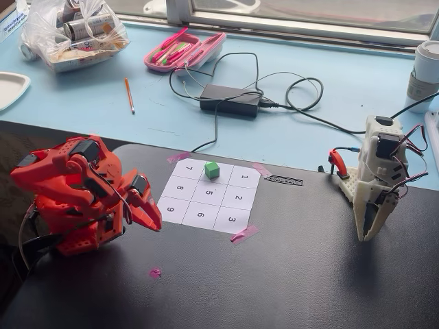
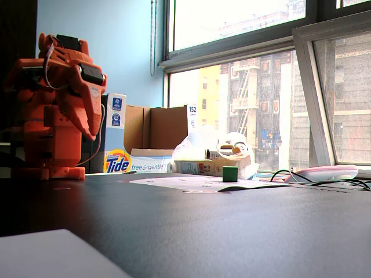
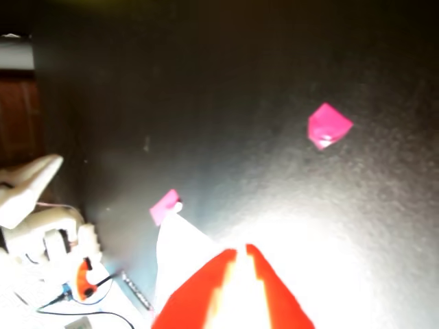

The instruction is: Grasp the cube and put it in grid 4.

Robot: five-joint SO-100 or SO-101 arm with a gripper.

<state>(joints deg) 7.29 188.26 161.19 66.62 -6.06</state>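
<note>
Cube (image 1: 212, 170) first: in a fixed view from above, the small green block sits on the numbered paper sheet (image 1: 210, 196), in the top middle cell between the cells marked 7 and 1. Its body covers that cell's digit, so grid 4 cannot be read directly there. The sheet is held to the dark bench (image 1: 309, 274) with pink tape strips (image 1: 244, 234) at its corners. The red arm (image 1: 72, 195) is folded at the left, its hand (image 1: 152, 221) pointing down beside the sheet's left edge, well apart from the cube and holding nothing. A white arm (image 1: 376, 184) stands at the right. A pink tape scrap (image 1: 155, 273) lies on the bench below the red arm.

In a fixed view from bench level, the cube (image 2: 230, 174) stands upright on the sheet (image 2: 191, 183), far from the red arm (image 2: 55, 110) at the left. A Tide box (image 2: 117, 134) stands behind the arm.

In the wrist view, the hand (image 3: 241, 251) enters from the bottom with its red fingers (image 3: 206, 291) almost together, a thin slit between the tips, empty. A pink scrap (image 3: 328, 125) lies on the dark bench; the sheet is washed out by glare and the cube is not seen.
</note>
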